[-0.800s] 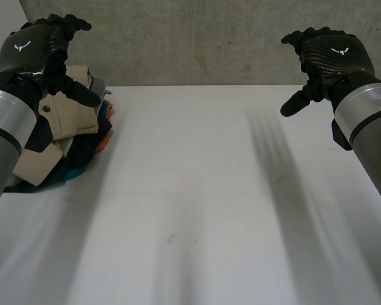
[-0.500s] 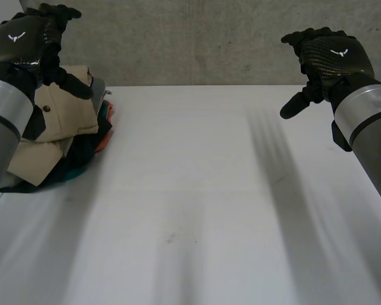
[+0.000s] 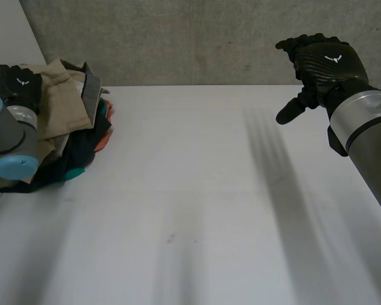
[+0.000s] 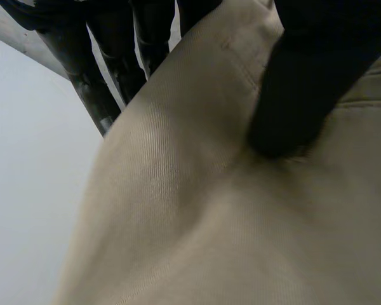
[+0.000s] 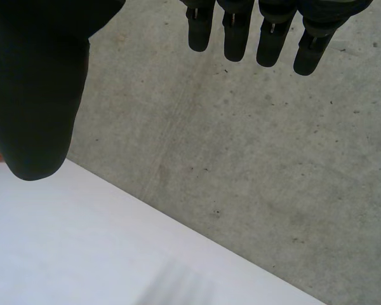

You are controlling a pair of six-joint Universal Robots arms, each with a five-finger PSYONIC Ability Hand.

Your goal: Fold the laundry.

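Left hand (image 3: 20,84) rests on top of the laundry pile (image 3: 82,152), which lies at about 9 o'clock on the white table (image 3: 197,190), close to its edge. The hand grips the beige garment (image 3: 60,105) that crowns the pile. In the left wrist view the thumb (image 4: 292,95) presses onto the tan twill, and the fingers (image 4: 92,89) run along the other side of the fold, so the cloth is pinched between them. Under the beige piece lies a dark garment. A teal cloth (image 3: 102,107) and an orange cloth (image 3: 102,141) peek out at the pile's 3 o'clock side. The left arm (image 3: 6,136) crosses the pile's 9 o'clock side.

At about 2 o'clock the right hand (image 3: 324,63) hangs above the table, well apart from the pile, and holds nothing. Its fingers are loosely extended and its thumb stands off toward 8 o'clock. The right wrist view shows the fingers straight and the thumb spread wide of them. Behind the table's 12 o'clock edge is a concrete wall (image 3: 197,38).
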